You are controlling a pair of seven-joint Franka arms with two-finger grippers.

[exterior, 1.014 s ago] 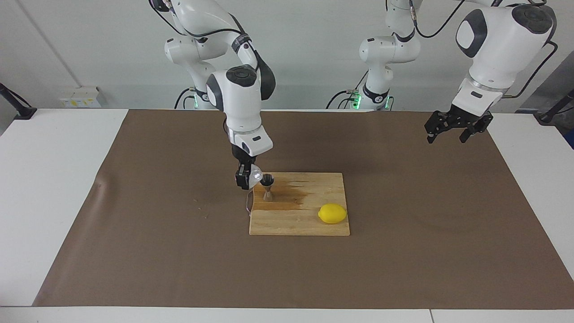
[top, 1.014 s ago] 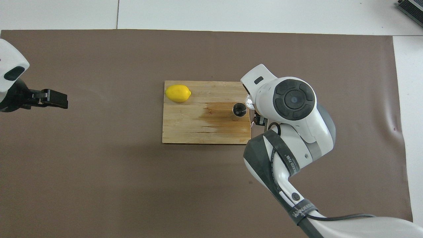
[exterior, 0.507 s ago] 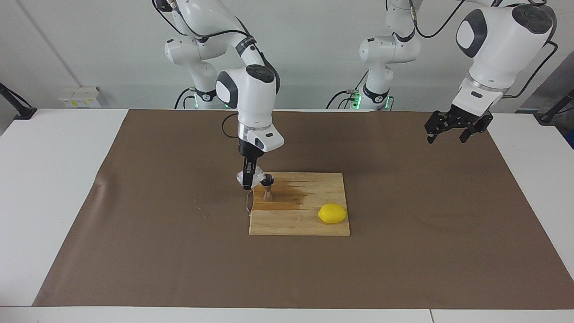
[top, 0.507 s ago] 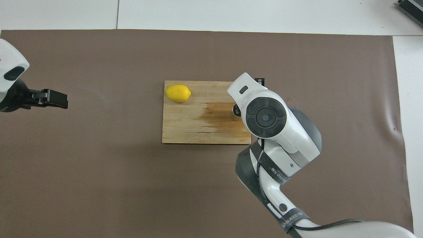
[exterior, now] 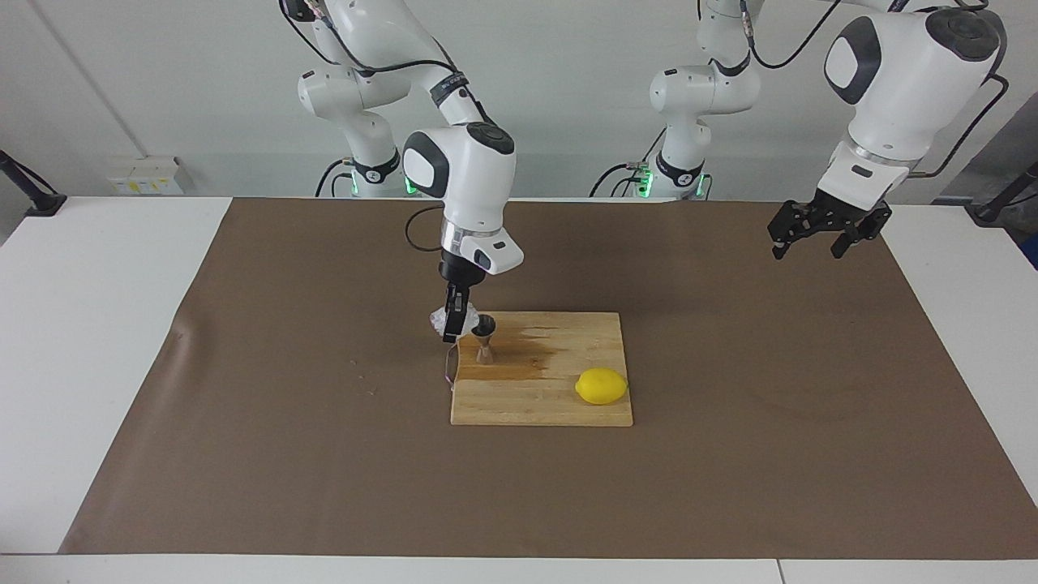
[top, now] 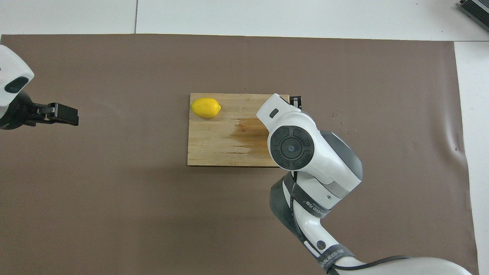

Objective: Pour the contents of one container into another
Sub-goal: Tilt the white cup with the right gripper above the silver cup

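My right gripper (exterior: 449,327) is shut on the small clear faceted glass cup (exterior: 439,319). It holds the cup just above the cutting board's edge at the right arm's end, beside the steel jigger (exterior: 484,337). The jigger stands upright on the board. The cup sits beside the jigger's mouth, not over it. In the overhead view the right wrist hides the cup and the jigger, and only a dark finger (top: 296,101) shows. My left gripper (exterior: 817,239) waits open in the air over the brown mat at the left arm's end; it also shows in the overhead view (top: 63,114).
The wooden cutting board (exterior: 551,410) lies mid-table on the brown mat and has a dark wet stain (exterior: 527,350) beside the jigger. A yellow lemon (exterior: 601,386) lies on the board's corner farthest from the robots, toward the left arm's end. A thin string (exterior: 448,371) lies at the board's edge.
The right wrist has turned. The cup is still beside the jigger's mouth. The left arm has not moved.
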